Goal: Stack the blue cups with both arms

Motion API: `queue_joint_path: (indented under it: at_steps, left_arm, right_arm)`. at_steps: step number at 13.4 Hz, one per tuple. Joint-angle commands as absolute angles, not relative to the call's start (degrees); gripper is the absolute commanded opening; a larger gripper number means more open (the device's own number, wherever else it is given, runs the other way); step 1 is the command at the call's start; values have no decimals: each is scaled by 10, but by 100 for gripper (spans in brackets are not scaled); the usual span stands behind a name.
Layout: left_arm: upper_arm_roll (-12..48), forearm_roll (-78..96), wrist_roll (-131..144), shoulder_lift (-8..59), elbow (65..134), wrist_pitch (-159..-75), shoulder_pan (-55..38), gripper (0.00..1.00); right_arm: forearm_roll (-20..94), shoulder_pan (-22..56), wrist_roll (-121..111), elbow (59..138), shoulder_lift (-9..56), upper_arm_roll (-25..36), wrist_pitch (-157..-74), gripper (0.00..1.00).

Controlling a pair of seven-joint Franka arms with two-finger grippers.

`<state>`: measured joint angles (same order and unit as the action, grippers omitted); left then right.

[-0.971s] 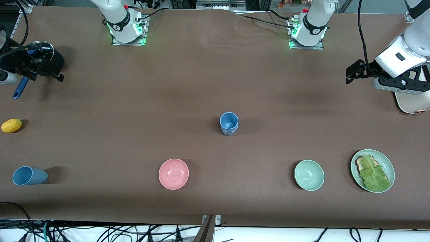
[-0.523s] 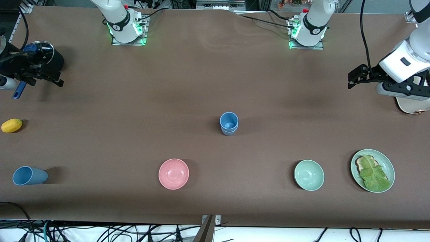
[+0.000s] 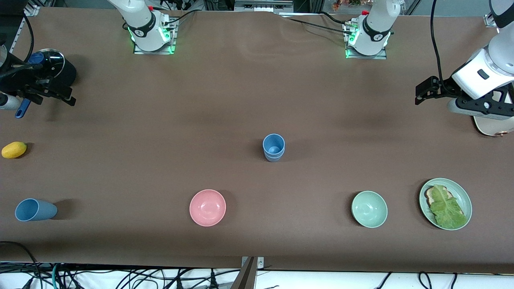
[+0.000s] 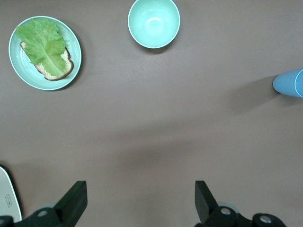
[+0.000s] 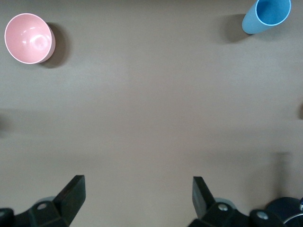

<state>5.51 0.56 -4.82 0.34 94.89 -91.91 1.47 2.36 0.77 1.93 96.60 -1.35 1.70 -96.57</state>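
Two blue cups (image 3: 274,147) stand nested, one in the other, upright at the middle of the table; their edge shows in the left wrist view (image 4: 289,83). Another blue cup (image 3: 35,210) stands upright near the right arm's end, close to the front camera, and shows in the right wrist view (image 5: 266,15). My right gripper (image 3: 69,97) hangs open and empty over the table at the right arm's end (image 5: 138,187). My left gripper (image 3: 418,94) hangs open and empty over the left arm's end (image 4: 140,189). Both are well away from the cups.
A pink bowl (image 3: 207,207), a green bowl (image 3: 369,209) and a green plate (image 3: 465,196) with lettuce on bread sit nearer the front camera. A yellow fruit (image 3: 14,149), a black lidded pot (image 3: 54,64) and a blue-handled tool (image 3: 23,109) lie at the right arm's end. A white board (image 3: 492,126) lies under the left arm.
Both grippers have barely moved and are now still. The cups and bowls have not moved.
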Motion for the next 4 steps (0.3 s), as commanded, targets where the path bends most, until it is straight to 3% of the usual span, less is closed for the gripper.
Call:
queue_joint_path:
  at_steps: [1, 4]
  left_arm:
    - [58, 13, -51, 11, 930, -905, 17, 100]
    - [59, 13, -52, 11, 930, -905, 17, 100]
  right_arm:
    - [16, -2, 22, 953, -9, 9, -959, 100]
    - [16, -2, 22, 954, -10, 9, -959, 100]
